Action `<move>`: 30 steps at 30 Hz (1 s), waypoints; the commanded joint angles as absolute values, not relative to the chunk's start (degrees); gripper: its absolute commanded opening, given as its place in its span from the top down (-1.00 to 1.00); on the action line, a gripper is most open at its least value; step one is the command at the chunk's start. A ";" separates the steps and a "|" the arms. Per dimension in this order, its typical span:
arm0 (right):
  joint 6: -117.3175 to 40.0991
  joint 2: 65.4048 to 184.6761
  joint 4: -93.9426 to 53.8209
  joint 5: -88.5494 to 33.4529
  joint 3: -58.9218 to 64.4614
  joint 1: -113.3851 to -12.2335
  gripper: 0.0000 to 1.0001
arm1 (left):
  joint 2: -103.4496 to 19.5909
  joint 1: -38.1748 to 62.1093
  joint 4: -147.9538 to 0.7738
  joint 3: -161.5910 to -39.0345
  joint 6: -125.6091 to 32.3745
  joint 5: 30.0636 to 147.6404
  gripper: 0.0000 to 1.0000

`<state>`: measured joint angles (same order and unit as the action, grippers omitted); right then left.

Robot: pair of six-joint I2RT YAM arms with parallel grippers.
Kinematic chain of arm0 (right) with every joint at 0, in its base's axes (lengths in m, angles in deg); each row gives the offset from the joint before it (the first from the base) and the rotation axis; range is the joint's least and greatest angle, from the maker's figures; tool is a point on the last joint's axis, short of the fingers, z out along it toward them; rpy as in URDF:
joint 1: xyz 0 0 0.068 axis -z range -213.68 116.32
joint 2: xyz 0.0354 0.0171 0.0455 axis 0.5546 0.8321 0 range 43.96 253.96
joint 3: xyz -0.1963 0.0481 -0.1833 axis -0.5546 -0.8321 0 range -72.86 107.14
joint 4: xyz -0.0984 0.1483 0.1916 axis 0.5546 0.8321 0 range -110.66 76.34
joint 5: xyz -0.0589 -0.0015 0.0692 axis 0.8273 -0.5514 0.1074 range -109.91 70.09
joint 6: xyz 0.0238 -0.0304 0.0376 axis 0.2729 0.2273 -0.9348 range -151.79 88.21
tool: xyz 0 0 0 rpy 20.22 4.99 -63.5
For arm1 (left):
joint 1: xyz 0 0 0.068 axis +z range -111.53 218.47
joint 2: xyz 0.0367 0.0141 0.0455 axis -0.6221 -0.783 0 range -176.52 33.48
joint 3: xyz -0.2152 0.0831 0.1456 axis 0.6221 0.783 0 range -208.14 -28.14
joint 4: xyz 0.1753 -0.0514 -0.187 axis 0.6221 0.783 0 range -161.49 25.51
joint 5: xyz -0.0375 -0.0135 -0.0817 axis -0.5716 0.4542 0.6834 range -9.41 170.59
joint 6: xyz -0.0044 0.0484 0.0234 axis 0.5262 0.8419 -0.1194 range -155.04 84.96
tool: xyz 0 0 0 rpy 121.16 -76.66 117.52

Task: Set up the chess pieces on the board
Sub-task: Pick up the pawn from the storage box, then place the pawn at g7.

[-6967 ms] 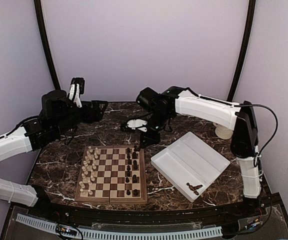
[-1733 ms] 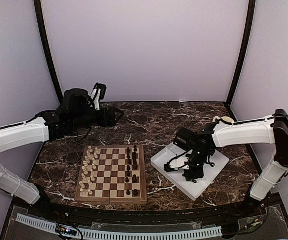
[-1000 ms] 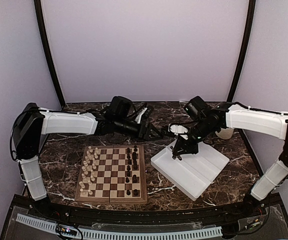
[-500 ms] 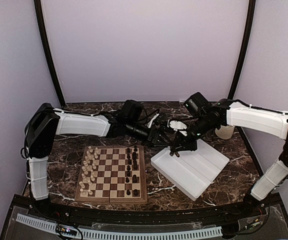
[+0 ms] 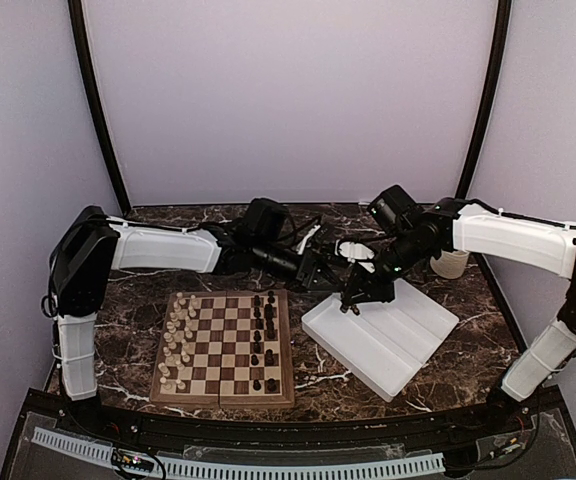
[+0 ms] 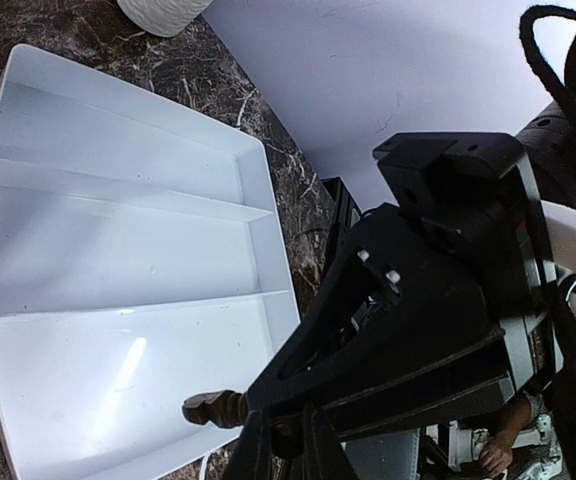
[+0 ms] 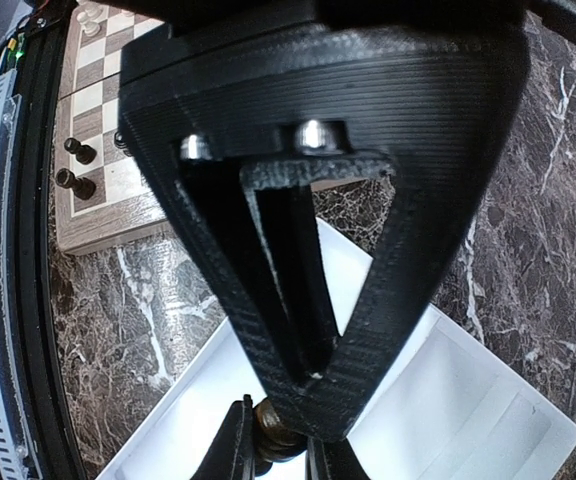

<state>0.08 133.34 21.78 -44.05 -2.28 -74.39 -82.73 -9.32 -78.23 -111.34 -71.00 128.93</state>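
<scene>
black-fingered left gripper (image 6: 286, 455) is clenched on one dark chess piece (image 6: 215, 408). right gripper (image 7: 278, 452) pinches the same piece, tip to tip, above the far left corner of the white tray (image 5: 398, 345). piece lies crosswise to the left fingers, one end poking out. judgement: a handover. chessboard (image 5: 224, 345) lies near and left of the meeting point, and the left arm is nearer it. dark men (image 5: 269, 357) crowd its right files, the likely obstruction. white cup (image 5: 449, 264) stands far right, well apart.
</scene>
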 commanded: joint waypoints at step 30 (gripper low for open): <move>-0.22 136.02 21.31 -43.95 -5.98 -72.07 0.84 | -36.85 -24.40 -50.31 -75.94 -39.88 80.34 0.90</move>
<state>0.37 134.98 20.25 -43.90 -8.16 -72.23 -35.82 -21.06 -53.33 -77.14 -44.58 86.57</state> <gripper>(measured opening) 0.141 0.104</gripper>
